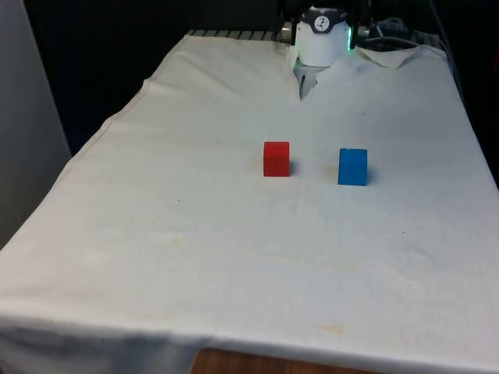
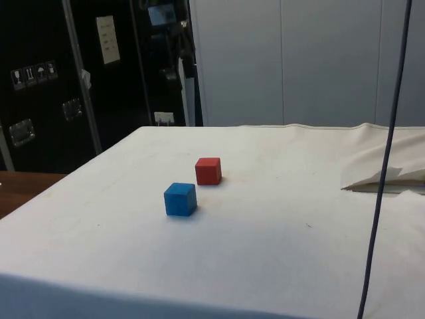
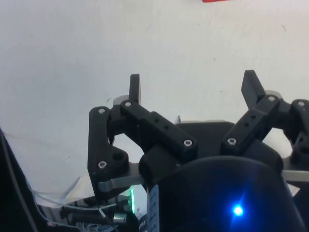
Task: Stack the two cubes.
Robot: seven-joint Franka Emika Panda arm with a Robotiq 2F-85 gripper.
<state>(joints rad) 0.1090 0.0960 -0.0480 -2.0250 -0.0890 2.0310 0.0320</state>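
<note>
Pincer spread wide, empty, above the cloth-covered surface.
Red cube lies well ahead of it; blue cube stands near, apart, on the front view's right.

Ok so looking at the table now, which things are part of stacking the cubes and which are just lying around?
Part of the job:
- red cube
- blue cube
- gripper, open, holding nothing

Just there:
- white cloth covering the table
- dark cable hanging in the side view
</note>
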